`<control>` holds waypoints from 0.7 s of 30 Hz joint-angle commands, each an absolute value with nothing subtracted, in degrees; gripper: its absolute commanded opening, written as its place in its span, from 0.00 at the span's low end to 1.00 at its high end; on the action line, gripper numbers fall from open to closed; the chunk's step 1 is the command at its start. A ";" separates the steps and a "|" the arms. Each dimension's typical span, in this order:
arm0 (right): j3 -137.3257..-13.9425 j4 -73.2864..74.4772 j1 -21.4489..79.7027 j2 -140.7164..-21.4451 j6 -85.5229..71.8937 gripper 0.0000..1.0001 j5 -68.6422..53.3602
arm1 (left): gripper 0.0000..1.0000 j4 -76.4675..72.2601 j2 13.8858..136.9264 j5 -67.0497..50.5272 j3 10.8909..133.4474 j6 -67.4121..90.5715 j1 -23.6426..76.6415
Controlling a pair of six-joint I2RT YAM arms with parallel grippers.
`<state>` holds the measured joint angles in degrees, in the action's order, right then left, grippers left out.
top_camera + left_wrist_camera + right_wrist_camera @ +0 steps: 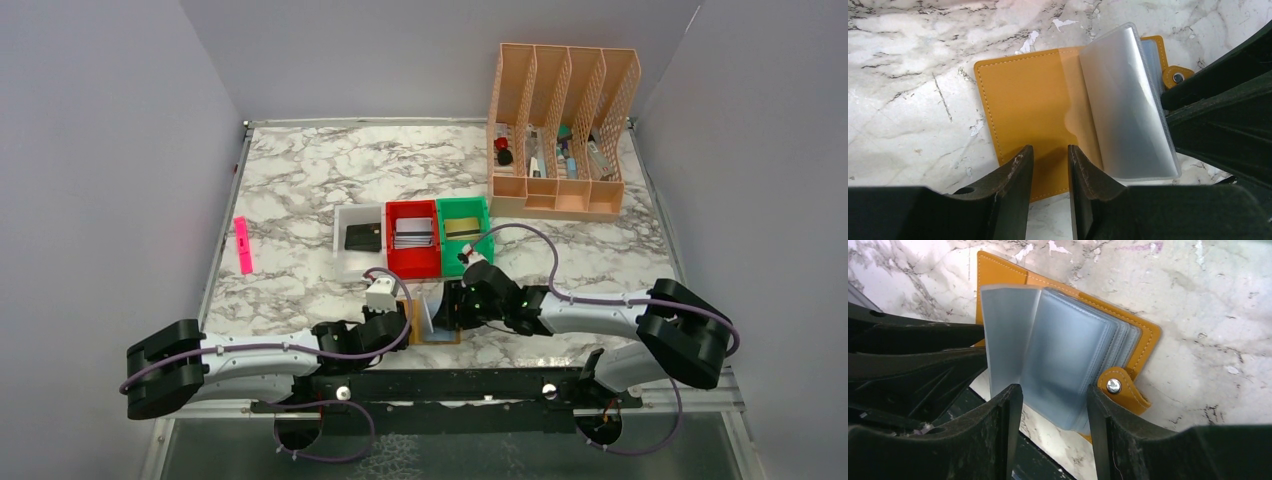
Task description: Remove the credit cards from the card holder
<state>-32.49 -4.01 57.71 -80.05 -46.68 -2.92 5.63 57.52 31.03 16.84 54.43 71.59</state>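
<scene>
While the card holder (1023, 110) lies opened flat on the marble table (908, 100) at its near edge, between both arms, the left gripper (1049, 150) sets narrowly parted jaws over the stitched tan leather-like cover, probably pinning it; the right gripper (1053, 390), jaws wide and clamping nothing, straddles the fanned clear plastic sleeves (1063, 355) beside the snap tab (1120, 387), apparently to leaf through them.

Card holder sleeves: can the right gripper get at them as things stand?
Probably yes. The right gripper straddles the clear sleeves, jaws apart, nothing blocking. The left gripper sits over the cover of the card holder, to one side.
</scene>
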 commanded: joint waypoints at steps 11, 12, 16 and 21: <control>-32.59 -16.21 57.64 -81.20 -51.09 0.55 -11.65 | 0.32 3.59 56.57 29.20 15.64 55.06 71.60; -33.09 -16.10 57.63 -81.80 -51.00 0.55 -11.75 | 0.32 3.65 56.28 29.39 15.55 55.15 71.63; -35.92 -16.45 57.59 -85.45 -48.89 0.55 -14.65 | 0.31 4.93 54.41 30.07 15.17 55.50 71.59; -37.55 -19.46 57.62 -88.47 -48.19 0.55 -17.90 | 0.32 9.37 51.31 31.79 15.33 56.29 71.63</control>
<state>-35.20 -15.33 57.67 -86.65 -49.45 -13.47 6.09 53.89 30.37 15.84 55.13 71.59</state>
